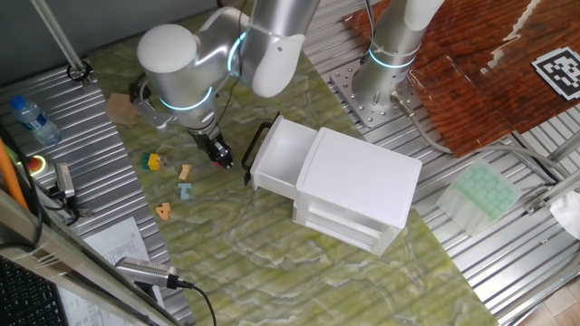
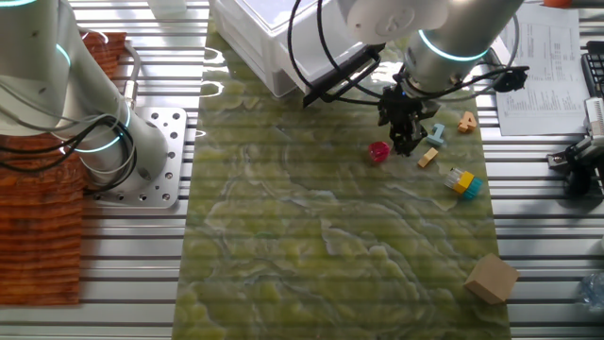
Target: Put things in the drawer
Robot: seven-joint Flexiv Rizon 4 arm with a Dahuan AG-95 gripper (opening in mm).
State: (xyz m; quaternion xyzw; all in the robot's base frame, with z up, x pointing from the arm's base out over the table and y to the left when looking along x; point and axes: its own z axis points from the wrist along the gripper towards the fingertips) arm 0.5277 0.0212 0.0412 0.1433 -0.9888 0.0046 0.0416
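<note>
Item: magenta-pink piece (image 2: 378, 151) on the desk (image 2: 311, 246), just beside my fingers (image 2: 408, 144), on their drawer (image 1: 275, 154) side; finger opening cannot be told.

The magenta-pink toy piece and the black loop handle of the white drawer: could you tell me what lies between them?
Only bare green mat lies between magenta-pink toy piece and black loop handle in one fixed view; the end effector stands beside the toy.

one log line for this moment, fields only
gripper: low beside magenta-pink piece, grip unclear | drawer: open, no pieces seen inside | other pieces: on mat
</note>
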